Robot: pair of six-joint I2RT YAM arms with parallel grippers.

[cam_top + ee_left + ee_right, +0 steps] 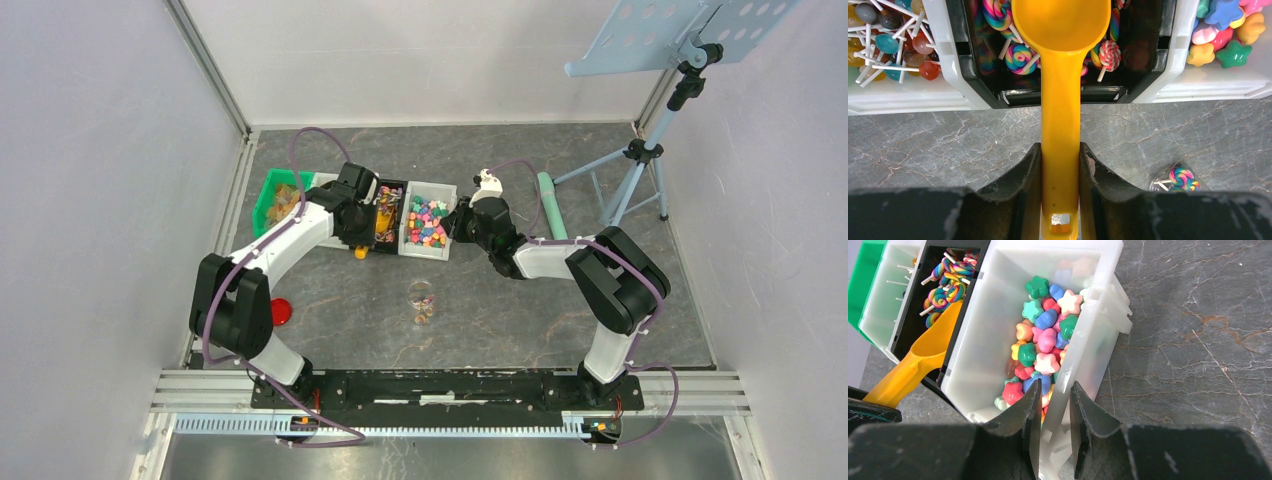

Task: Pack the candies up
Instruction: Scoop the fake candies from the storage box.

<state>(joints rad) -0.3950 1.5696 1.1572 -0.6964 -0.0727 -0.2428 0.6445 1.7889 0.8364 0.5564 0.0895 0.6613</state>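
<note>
The left gripper [1060,150] clamps the scoop [1060,75] by its handle, bowl over the black bin [970,65] of lollipops [1018,55]. The right gripper [1054,390] pinches the wall of the white bin [983,330], which holds the candies [1040,340]. Only the overhead view shows the lid [281,311], at eight o'clock from the bins, partly behind the left arm [225,300]. The jar [421,297] sits at six.

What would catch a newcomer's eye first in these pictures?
The orange scoop, clamped in the left gripper, its bowl over the black bin of swirl lollipops. Next, the bright star-shaped candies in the white bin whose wall the right gripper pinches.
</note>
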